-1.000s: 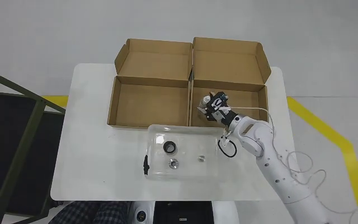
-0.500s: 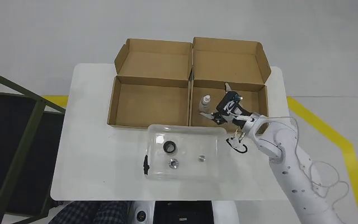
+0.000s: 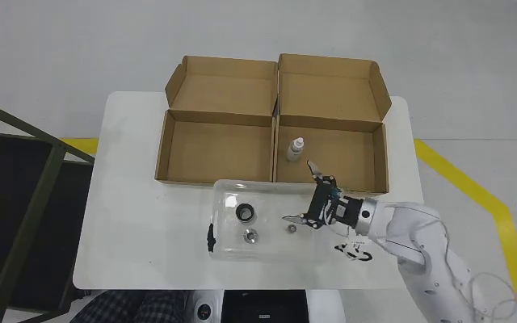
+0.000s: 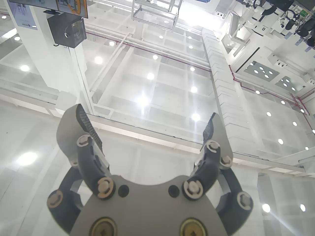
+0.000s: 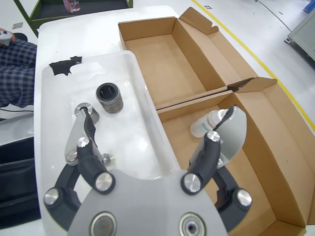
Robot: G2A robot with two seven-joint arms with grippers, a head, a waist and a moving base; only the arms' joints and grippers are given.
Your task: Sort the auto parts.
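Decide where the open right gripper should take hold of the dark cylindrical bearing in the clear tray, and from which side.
Probably its smooth outer wall, from straight above, one finger on either side. The bearing stands on end in the clear tray, bore up, clear of the short metal cylinder, and the tray's walls would hinder a sideways approach by the right gripper.

Boxes (image 3: 214, 153): matt brown cardboard. Tray (image 3: 266, 242): clear glossy plastic (glare spots on its floor). Bearing (image 3: 245, 213), at tray's 10 o'clock: dark metal, polished. Bottle (image 3: 296, 148): translucent plastic. Table (image 3: 129, 202): smooth, white.
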